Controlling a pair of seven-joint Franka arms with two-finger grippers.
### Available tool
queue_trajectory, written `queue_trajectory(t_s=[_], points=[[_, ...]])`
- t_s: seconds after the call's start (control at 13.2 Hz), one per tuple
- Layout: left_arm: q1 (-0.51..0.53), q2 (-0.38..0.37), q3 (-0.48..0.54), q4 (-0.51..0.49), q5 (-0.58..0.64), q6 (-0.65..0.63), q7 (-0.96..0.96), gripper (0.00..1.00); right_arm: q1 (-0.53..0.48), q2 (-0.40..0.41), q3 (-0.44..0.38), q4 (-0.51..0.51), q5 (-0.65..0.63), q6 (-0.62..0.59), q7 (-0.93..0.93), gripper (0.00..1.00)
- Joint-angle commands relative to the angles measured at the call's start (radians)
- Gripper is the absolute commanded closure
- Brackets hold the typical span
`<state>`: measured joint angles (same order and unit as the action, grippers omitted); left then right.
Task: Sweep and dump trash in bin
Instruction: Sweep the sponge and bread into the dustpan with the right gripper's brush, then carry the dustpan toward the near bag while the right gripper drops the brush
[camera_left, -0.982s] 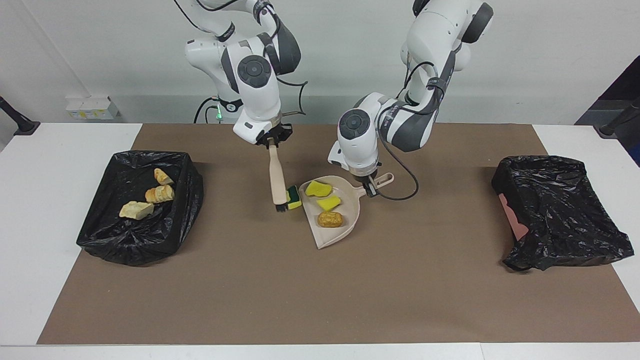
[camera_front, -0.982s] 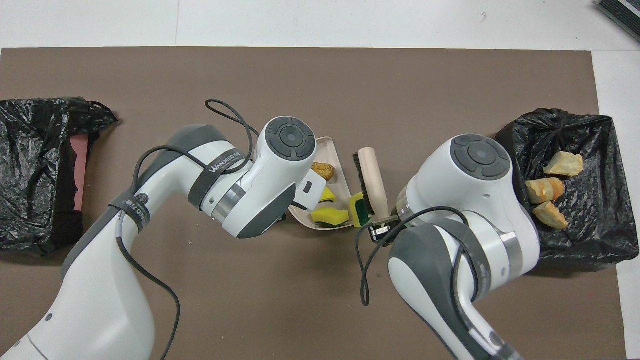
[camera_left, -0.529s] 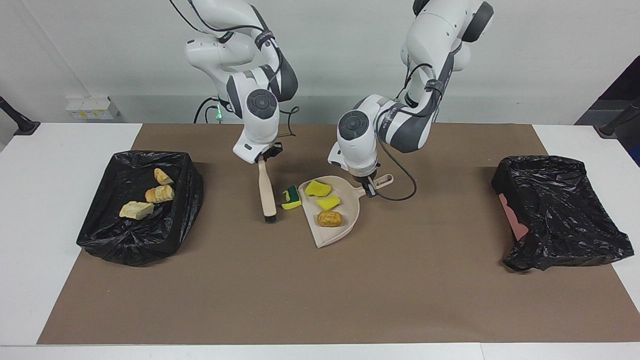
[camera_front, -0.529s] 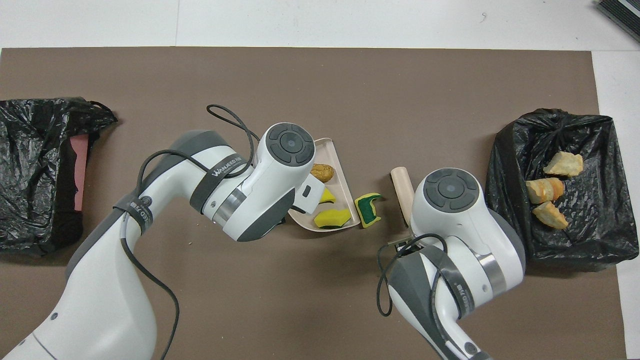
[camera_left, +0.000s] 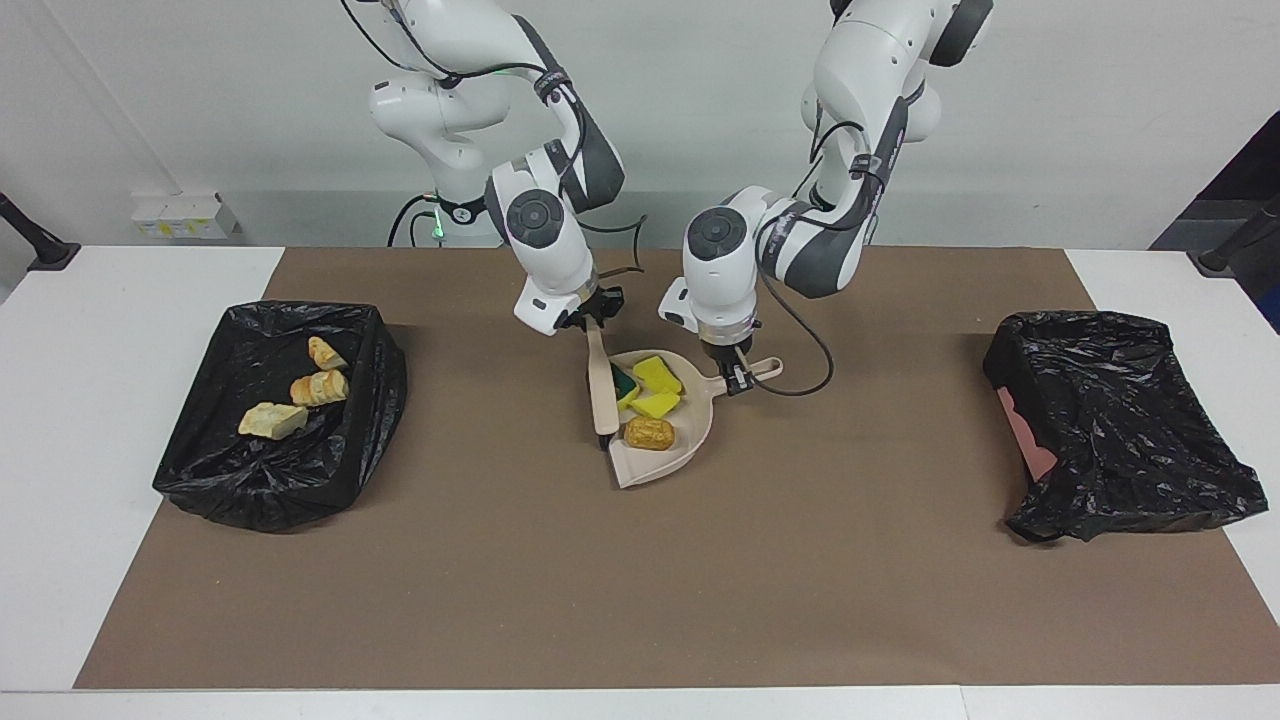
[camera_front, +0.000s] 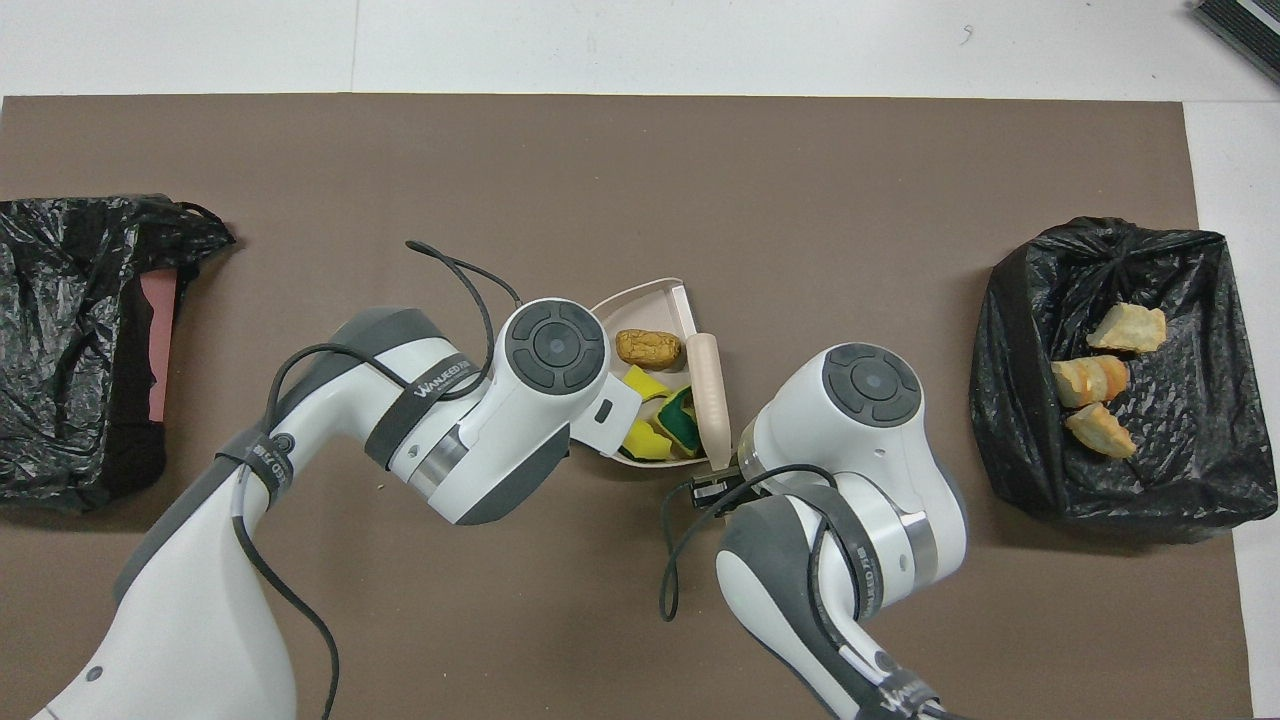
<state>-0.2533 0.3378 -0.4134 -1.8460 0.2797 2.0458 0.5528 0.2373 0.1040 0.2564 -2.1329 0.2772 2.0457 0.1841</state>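
A beige dustpan (camera_left: 690, 445) (camera_front: 640, 296) lies mid-table. My left gripper (camera_left: 738, 378) is shut on its handle (camera_left: 765, 367); in the overhead view the wrist hides that gripper. In the pan lie trash scraps: two yellow sponge chunks (camera_left: 657, 372), a green-faced sponge (camera_left: 624, 385) (camera_front: 681, 420) and a brown lump (camera_left: 649, 433) (camera_front: 647, 346). My right gripper (camera_left: 592, 322) (camera_front: 718, 478) is shut on the beige brush (camera_left: 601, 385) (camera_front: 709, 390). The brush lies along the pan's open edge against the green-faced sponge. A black-lined bin (camera_left: 200, 460) (camera_front: 1020, 300) toward the right arm's end holds three bread pieces (camera_left: 320, 387) (camera_front: 1090, 378).
A second black-bagged bin (camera_left: 1110, 420) (camera_front: 80, 340) sits toward the left arm's end, pink showing under the bag. A brown mat (camera_left: 640, 600) covers the white table. The left arm's cable (camera_left: 800, 390) loops beside the dustpan handle.
My right gripper swung the brush out toward the right arm's end, then back, pushing the green-faced sponge from the mat into the dustpan. The dustpan shifted and turned slightly.
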Motion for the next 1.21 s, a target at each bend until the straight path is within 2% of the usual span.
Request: queue_trajectory(t_s=[0.0, 0.15, 0.3, 0.53, 0.68, 0.83, 0.98, 1.13], points=[[0.043, 0.013, 0.005, -0.027, -0.003, 0.119, -0.001, 1.00, 0.030, 0.013, 0.001, 0.060, 0.024, -0.056, -0.035, 1.00], [0.081, 0.020, 0.007, -0.019, -0.043, 0.135, 0.042, 1.00, 0.034, 0.007, 0.006, 0.079, -0.106, -0.106, -0.003, 1.00], [0.124, 0.023, 0.007, -0.018, -0.094, 0.152, 0.113, 1.00, 0.034, -0.027, 0.007, 0.085, -0.167, -0.159, 0.067, 1.00], [0.183, 0.024, 0.007, -0.004, -0.134, 0.152, 0.185, 1.00, 0.016, -0.125, 0.004, 0.117, -0.161, -0.249, 0.113, 1.00], [0.219, 0.024, 0.007, 0.010, -0.166, 0.146, 0.243, 1.00, 0.031, -0.164, 0.006, 0.131, -0.153, -0.311, 0.249, 1.00], [0.256, 0.021, 0.007, 0.021, -0.171, 0.133, 0.286, 1.00, 0.086, -0.196, 0.007, 0.097, -0.142, -0.312, 0.360, 1.00], [0.288, 0.017, 0.008, 0.024, -0.171, 0.110, 0.324, 1.00, 0.105, -0.231, 0.007, 0.042, -0.048, -0.292, 0.382, 1.00], [0.331, 0.020, 0.013, 0.088, -0.169, 0.020, 0.412, 1.00, 0.181, -0.237, 0.007, -0.020, -0.023, -0.218, 0.447, 1.00]])
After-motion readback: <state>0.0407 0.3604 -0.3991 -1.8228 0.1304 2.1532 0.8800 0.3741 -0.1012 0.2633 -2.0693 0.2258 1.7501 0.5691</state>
